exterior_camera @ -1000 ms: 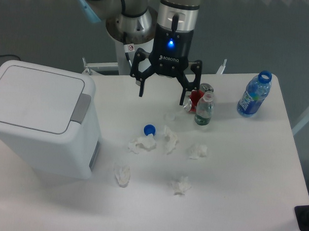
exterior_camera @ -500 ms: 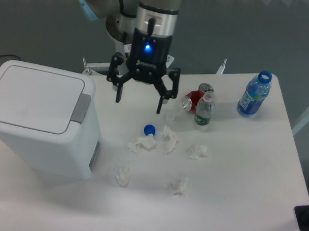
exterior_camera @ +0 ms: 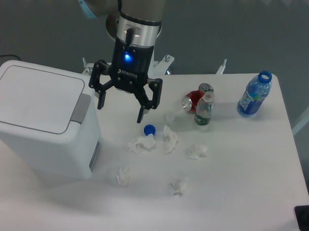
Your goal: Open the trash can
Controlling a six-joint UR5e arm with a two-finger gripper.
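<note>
Large white boxy plastic trash can (exterior_camera: 40, 124) with rounded corners sits at the left end of the white surface (exterior_camera: 233, 189). Its flat lid is down, and a grey push tab (exterior_camera: 80, 109) shows on the lid's right edge. Black two-finger hand (exterior_camera: 121, 107) hangs just right of the tab, fingers spread wide, holding nothing, blue light lit on its body. Below it lie a blue bottle cap (exterior_camera: 150, 129) and crumpled white tissues (exterior_camera: 142, 143). Red can (exterior_camera: 195, 99) lies on its side, small clear bottle (exterior_camera: 204, 109) and blue water bottle (exterior_camera: 254, 93) stand further right.
</note>
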